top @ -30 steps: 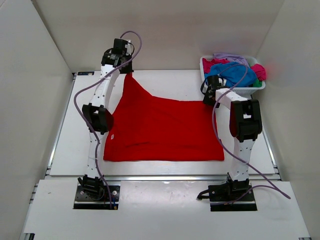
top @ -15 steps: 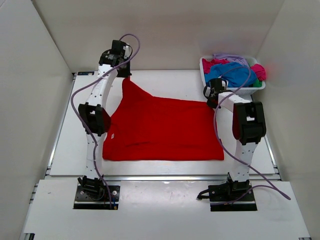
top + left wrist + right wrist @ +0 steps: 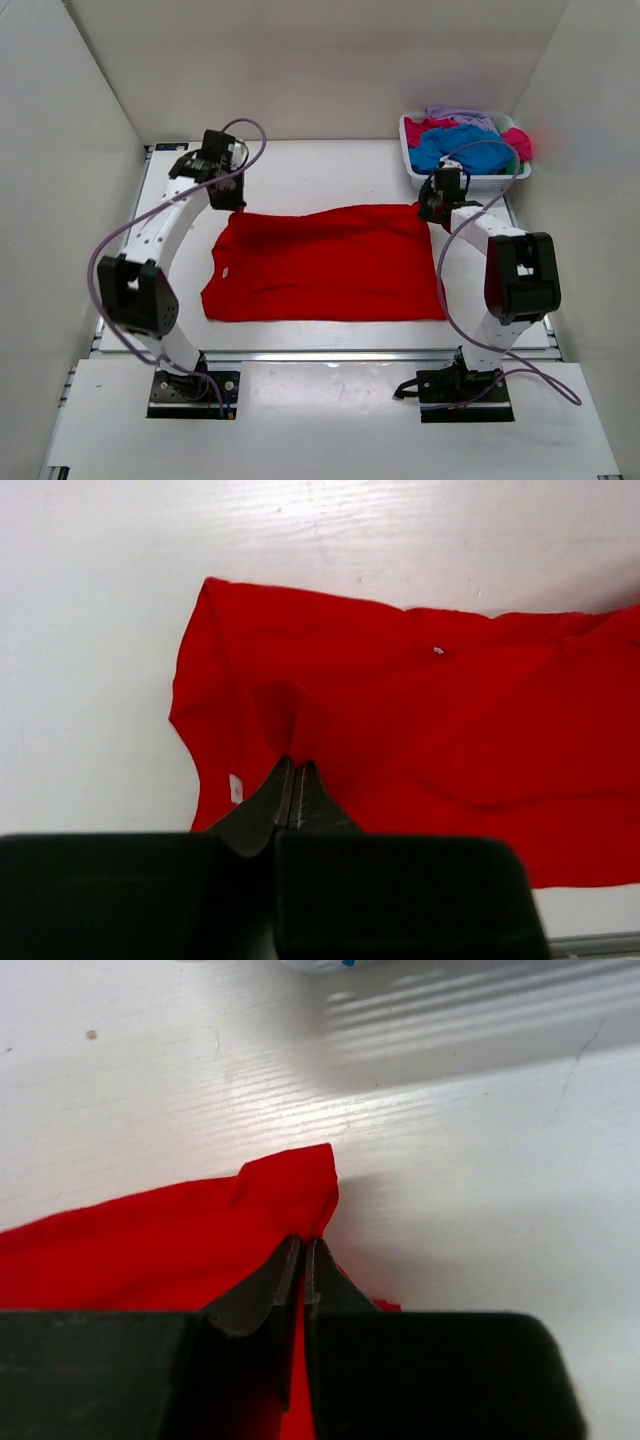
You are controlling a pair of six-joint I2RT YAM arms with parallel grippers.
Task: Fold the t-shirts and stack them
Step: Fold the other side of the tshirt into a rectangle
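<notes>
Red shirt (image 3: 325, 265) lying spread mid-table (image 3: 300, 175). L gripper (image 3: 293, 770) pinching its far-left edge, R gripper (image 3: 303, 1245) pinching far-right corner; both pressing tight on cloth. Other shirts (image 3: 460, 140) sitting in basket (image 3: 478, 183).

The top view looked down on the whole surface (image 3: 330, 175) from behind; both wrist views sat close over far corners of the shared red t-shirt (image 3: 325, 265).

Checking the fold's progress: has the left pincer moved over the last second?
Yes. The left pincer, shut on the red t-shirt, drew back from the table's far edge toward the near side.
</notes>
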